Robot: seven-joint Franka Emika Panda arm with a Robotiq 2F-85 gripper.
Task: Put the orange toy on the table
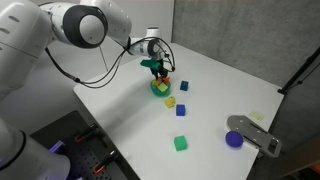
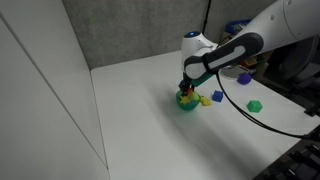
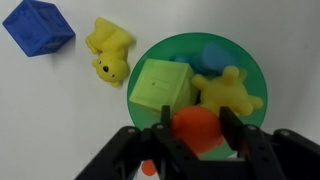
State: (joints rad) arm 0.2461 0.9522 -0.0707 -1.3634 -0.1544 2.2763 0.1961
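The orange toy [image 3: 195, 128] sits at the near rim of a green bowl [image 3: 240, 50], beside a light green cube [image 3: 160, 85] and a yellow toy [image 3: 228, 92]. My gripper [image 3: 196, 130] reaches down over the bowl, and its two black fingers are closing on either side of the orange toy. In both exterior views the gripper [image 1: 155, 70] [image 2: 187, 88] stands over the bowl [image 1: 160, 89] [image 2: 187, 102] on the white table [image 1: 120, 110]. The orange toy is visible under the gripper in the first exterior view.
A yellow toy [image 3: 108, 52] and a blue cube [image 3: 40, 27] lie on the table next to the bowl. Further off are a green cube [image 1: 181, 143] [image 2: 255, 104], a purple bowl [image 1: 234, 139] and a grey object [image 1: 255, 133].
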